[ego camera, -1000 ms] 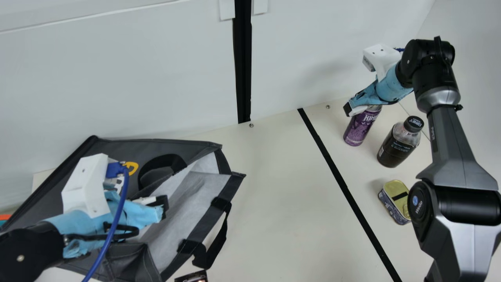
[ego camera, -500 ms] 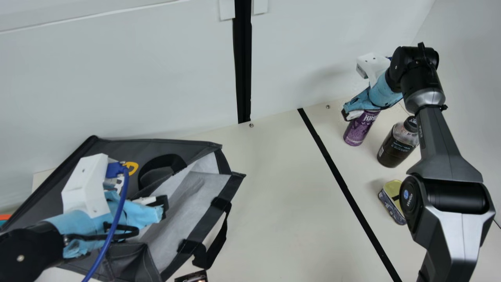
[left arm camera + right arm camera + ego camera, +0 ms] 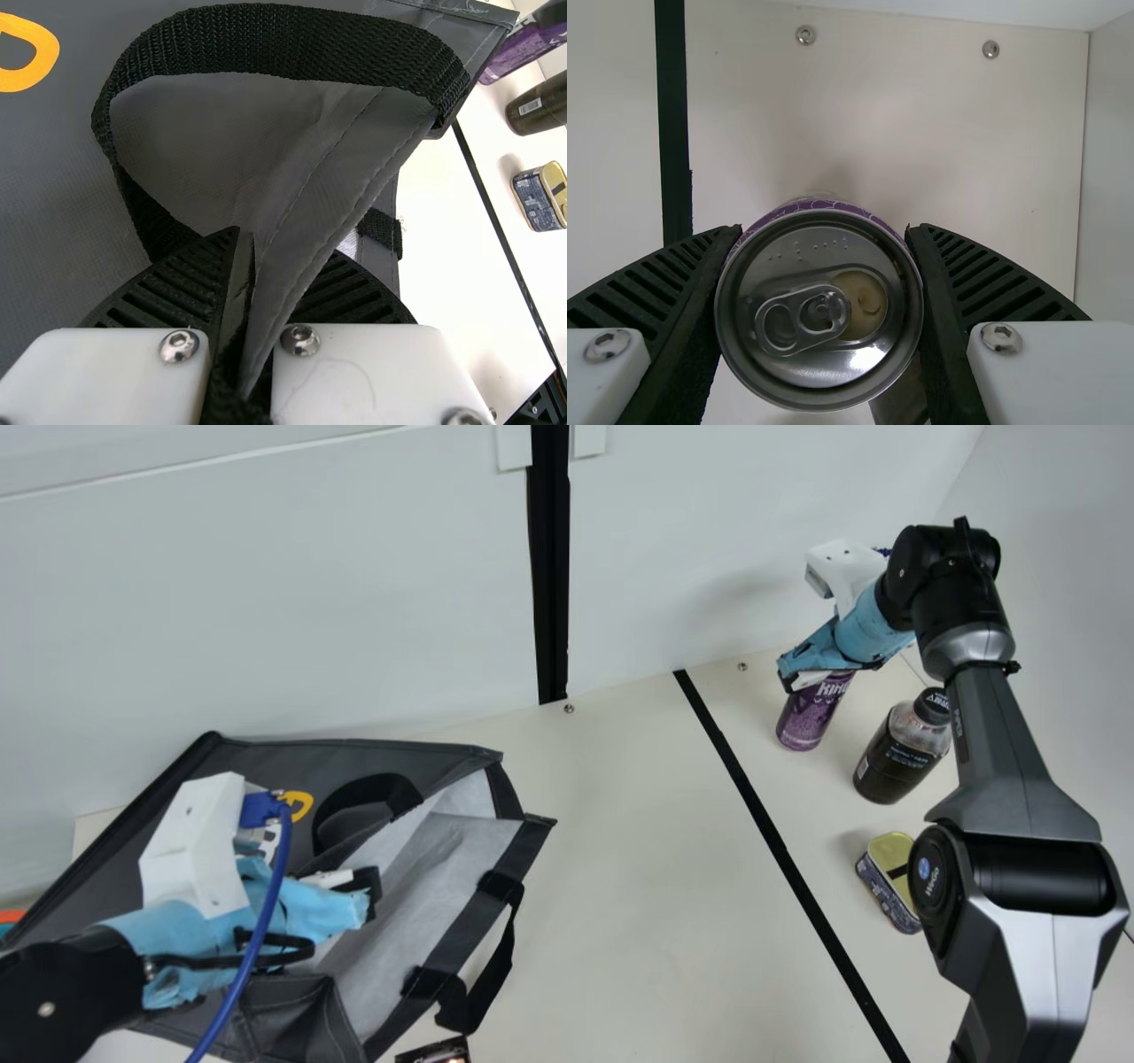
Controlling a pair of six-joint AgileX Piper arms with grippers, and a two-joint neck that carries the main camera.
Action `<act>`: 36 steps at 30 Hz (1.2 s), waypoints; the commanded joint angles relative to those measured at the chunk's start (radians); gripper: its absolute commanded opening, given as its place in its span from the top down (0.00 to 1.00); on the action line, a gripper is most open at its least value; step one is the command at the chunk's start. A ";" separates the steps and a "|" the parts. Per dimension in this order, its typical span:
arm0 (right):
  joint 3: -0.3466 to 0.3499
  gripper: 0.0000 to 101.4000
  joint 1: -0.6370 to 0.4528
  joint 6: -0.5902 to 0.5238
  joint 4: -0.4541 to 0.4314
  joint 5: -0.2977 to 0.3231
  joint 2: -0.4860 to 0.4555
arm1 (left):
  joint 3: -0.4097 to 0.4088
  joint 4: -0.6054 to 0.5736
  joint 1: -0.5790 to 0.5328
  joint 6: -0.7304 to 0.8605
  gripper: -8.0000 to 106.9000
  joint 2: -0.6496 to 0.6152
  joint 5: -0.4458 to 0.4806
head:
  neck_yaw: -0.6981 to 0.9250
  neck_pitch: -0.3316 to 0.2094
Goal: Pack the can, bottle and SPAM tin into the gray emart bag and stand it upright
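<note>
The can [image 3: 811, 713] is at the right of the main view, above the bottle [image 3: 899, 753] and SPAM tin [image 3: 889, 881], all across the black strip [image 3: 778, 841] from the bag. It sits directly between the right gripper's [image 3: 824, 232] fingers, pressed from both sides just below its rim, so the right arm is the one to carry it. Its long axis runs roughly upright, ring-pull end up, base toward the counter [image 3: 656, 868]; whether the base touches, I cannot tell.

The gray emart bag [image 3: 266, 753] lies at lower left on its side, mouth and pale lining [image 3: 443, 877] turned toward the right of the frame. The left gripper [image 3: 275, 252] has its fingers clenched on the bag's fabric edge. The can's axis crosses the line into that mouth, so the carry leftward probably needs a tip, base leading, to clear the lower edge.
</note>
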 commanded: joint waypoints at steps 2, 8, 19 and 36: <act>0.003 1.00 -0.003 -0.023 0.007 -0.002 -0.013 | 0.000 0.000 0.000 0.000 1.00 0.000 0.000 | -0.001 -0.023; 0.027 1.00 -0.006 -0.074 0.018 -0.002 -0.053 | 0.000 0.000 0.000 0.000 1.00 0.000 0.000 | -0.001 -0.023; 0.121 1.00 0.003 -0.170 0.062 -0.002 -0.158 | 0.000 0.000 0.000 0.000 1.00 0.000 0.000 | -0.001 -0.023; 0.329 1.00 0.019 -0.319 0.157 -0.002 -0.334 | 0.000 0.000 0.000 0.000 1.00 0.000 0.000 | -0.001 -0.023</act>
